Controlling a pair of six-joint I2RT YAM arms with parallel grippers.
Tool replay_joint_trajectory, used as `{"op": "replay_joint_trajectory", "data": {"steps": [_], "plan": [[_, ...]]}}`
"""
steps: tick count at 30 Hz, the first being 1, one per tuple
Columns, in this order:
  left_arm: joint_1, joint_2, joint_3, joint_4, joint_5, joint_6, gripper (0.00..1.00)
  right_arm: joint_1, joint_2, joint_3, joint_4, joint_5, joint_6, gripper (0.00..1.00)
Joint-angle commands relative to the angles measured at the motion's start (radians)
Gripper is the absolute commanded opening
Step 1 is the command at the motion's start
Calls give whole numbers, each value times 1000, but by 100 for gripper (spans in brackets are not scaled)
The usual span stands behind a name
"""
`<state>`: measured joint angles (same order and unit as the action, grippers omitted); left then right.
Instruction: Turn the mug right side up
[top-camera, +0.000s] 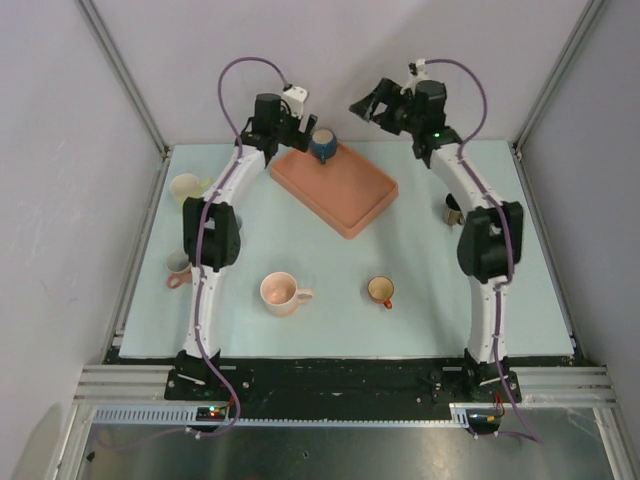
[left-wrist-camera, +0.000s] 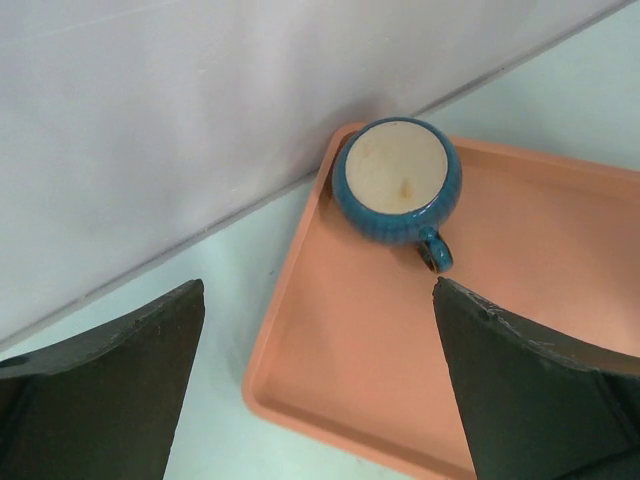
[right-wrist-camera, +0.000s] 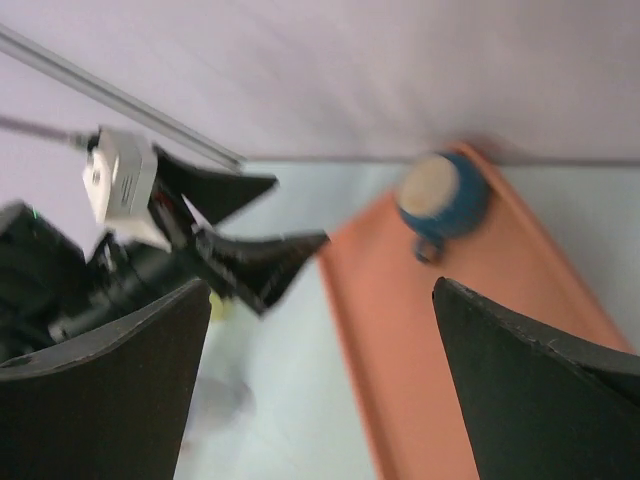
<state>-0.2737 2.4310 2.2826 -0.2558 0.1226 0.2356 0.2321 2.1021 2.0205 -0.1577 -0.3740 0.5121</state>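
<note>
The left gripper (left-wrist-camera: 318, 290) and right gripper (right-wrist-camera: 320, 290) hang wide open and empty, while the blue mug (left-wrist-camera: 397, 180) sits in a corner of the tray (left-wrist-camera: 340, 360).

No writing, brand, number or sign can be read in any view: the blue mug (left-wrist-camera: 397, 180), the orange tray (left-wrist-camera: 380, 345) and the tabletop (top-camera: 420, 270) show plain, unmarked surfaces.

Orange tray (top-camera: 338, 192) askew, far middle of a pale table (top-camera: 425, 275). Nearer, upright: a pink cup (top-camera: 283, 293) and a red-handled cup (top-camera: 381, 290). Cream cup (top-camera: 187, 187) and small pink cup (top-camera: 178, 270) at left, dark cup (top-camera: 453, 210) at right.
</note>
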Motion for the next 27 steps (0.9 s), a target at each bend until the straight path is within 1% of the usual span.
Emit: {"op": "replay_joint_trajectory", "data": {"steps": [1, 3, 5, 7, 9, 10, 12, 16, 19, 20, 22, 24, 27], "plan": [[37, -138, -44, -67, 56, -105, 100, 38, 270, 170, 454, -110, 451, 97], [48, -160, -68, -93, 54, -122, 100, 59, 413, 341, 448, -99, 535, 96], [58, -175, -86, -120, 58, -127, 100, 75, 527, 455, 457, -62, 596, 96], [63, -185, -96, -148, 56, -117, 99, 88, 585, 476, 464, -2, 633, 95], [67, -189, -97, -178, 50, -101, 99, 97, 593, 464, 410, 42, 597, 94], [69, -189, -94, -190, 46, -97, 99, 101, 590, 461, 372, 44, 556, 93], [79, -192, -84, -220, 43, -102, 98, 118, 557, 444, 283, 22, 410, 92], [114, -210, -84, -248, 69, -139, 98, 175, 449, 349, 74, -5, 54, 92], [136, -233, -100, -254, 69, -142, 98, 218, 401, 320, -128, 4, -185, 92], [142, -242, -108, -257, 67, -133, 97, 235, 395, 328, -200, 8, -239, 92], [150, -255, -120, -263, 57, -116, 98, 270, 396, 353, -337, 45, -341, 91], [155, -265, -129, -266, 48, -107, 98, 306, 403, 367, -433, 122, -433, 91], [157, -275, -138, -268, 54, -102, 97, 353, 412, 368, -501, 248, -562, 91]]}}
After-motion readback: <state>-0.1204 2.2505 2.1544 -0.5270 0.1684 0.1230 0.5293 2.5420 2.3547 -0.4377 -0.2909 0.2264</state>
